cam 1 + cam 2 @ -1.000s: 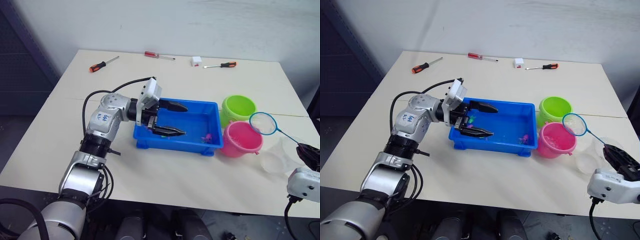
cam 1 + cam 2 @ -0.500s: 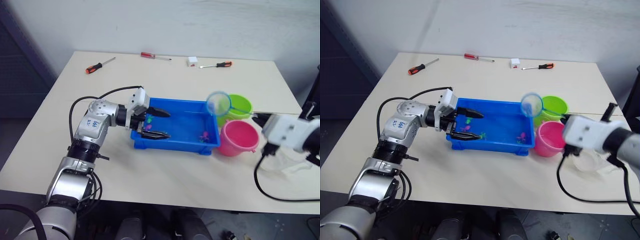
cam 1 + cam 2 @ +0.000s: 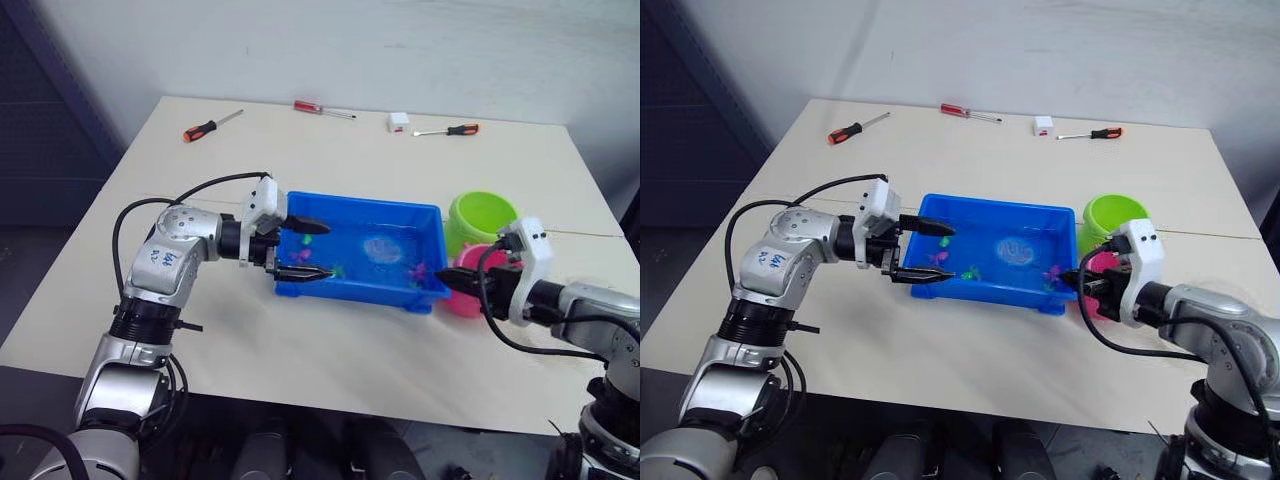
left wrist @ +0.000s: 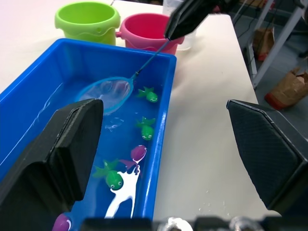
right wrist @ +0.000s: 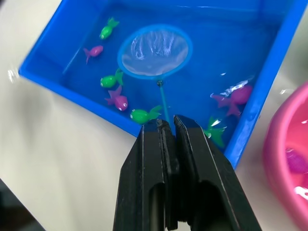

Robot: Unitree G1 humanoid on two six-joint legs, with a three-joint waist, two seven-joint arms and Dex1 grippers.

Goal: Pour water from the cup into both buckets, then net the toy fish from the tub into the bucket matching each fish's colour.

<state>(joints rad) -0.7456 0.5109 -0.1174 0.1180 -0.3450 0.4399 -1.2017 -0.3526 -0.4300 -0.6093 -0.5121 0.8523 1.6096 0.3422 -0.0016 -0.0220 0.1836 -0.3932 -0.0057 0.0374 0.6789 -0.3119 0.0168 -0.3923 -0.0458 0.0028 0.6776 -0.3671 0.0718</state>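
Note:
The blue tub (image 3: pixel 345 290) holds water and several green and pink toy fish (image 5: pixel 109 80). The net's light blue hoop (image 3: pixel 383 248) lies in the water near the tub's middle. Its thin light blue handle runs back to my right gripper (image 5: pixel 166 122), which is shut on it at the tub's right end. My left gripper (image 3: pixel 312 250) is open, its fingers at the tub's left end. The lime green bucket (image 3: pixel 482 218) stands right of the tub. The pink bucket (image 4: pixel 149 29) beside it is partly hidden behind my right gripper and holds a pink fish. The clear cup (image 4: pixel 187 41) shows behind the pink bucket.
Three red-handled screwdrivers (image 3: pixel 210 125) (image 3: pixel 322 108) (image 3: pixel 448 129) and a small white box (image 3: pixel 398 121) lie along the table's far side. The table's front edge runs close below the tub. A brown bag (image 4: pixel 284 89) sits on the floor beyond the table's right side.
My right gripper has swung the net from above the buckets down into the tub, so the hoop now sits in the water. My left gripper stays open at the tub's left end.

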